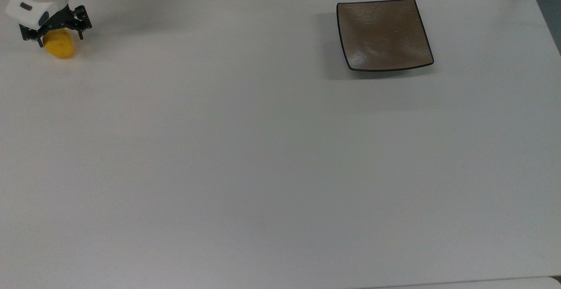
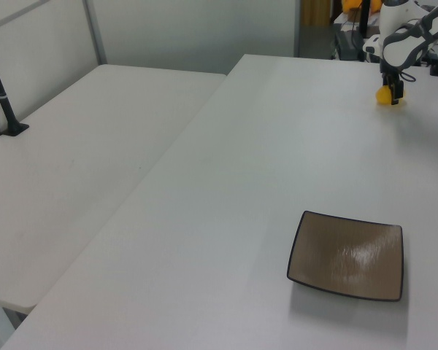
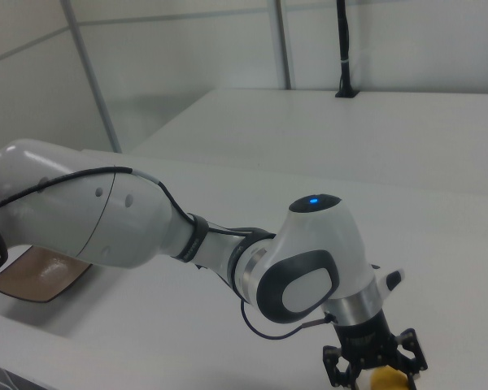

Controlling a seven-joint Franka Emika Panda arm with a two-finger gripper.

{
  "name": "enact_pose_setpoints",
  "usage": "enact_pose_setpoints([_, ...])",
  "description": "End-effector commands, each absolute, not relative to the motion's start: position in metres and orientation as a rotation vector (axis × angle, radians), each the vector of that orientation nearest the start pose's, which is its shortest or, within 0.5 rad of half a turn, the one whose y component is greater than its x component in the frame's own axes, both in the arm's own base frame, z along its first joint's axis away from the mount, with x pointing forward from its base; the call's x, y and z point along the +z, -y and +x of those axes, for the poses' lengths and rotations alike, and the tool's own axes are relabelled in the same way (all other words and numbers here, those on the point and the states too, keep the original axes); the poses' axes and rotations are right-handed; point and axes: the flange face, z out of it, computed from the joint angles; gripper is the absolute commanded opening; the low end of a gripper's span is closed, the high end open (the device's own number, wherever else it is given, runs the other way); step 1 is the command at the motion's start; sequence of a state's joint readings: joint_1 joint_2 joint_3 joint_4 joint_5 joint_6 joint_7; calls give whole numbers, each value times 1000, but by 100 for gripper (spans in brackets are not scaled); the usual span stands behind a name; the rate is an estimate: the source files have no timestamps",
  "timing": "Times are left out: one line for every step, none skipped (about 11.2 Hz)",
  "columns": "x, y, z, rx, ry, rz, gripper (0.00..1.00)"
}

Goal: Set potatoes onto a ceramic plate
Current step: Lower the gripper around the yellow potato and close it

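No readable text, label, brand, number or sign is showing anywhere in these pictures.

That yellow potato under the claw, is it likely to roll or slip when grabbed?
The potato is a rounded oval on a bare, flat table, so a nudge would probably set it rolling. Its skin looks smooth, so it may slip between the gripper's thin fingers. It looks firm enough to keep its shape.
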State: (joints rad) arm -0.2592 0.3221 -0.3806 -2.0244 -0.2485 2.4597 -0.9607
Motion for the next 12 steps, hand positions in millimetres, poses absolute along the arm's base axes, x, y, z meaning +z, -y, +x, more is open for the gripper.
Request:
enact_pose_setpoints([312, 359, 491, 207, 960, -3312, 59])
enact_pose_setpoints([313, 359, 491, 206, 962, -3313, 29])
enact_pose_setpoints([314, 359, 492, 210, 966, -3314, 8])
enact_pose_setpoints([315, 358, 492, 208, 965, -3316, 0])
enact_pose_setpoints([315, 358, 492, 207, 962, -3317, 0])
enact_pose_setpoints([319, 359, 492, 206, 955, -3319, 0])
enact_pose_setpoints([327, 357, 493, 193, 950, -3325, 0])
enact_pose_setpoints([332, 355, 493, 205, 940, -3318, 0])
enact_pose_setpoints([341, 353, 491, 230, 920, -3305, 0])
enact_pose_setpoints([360, 351, 490, 231, 902, -3301, 0])
enact_pose_setpoints([378, 342, 490, 240, 896, -3286, 0])
enact_pose_setpoints([400, 332, 492, 224, 890, -3275, 0])
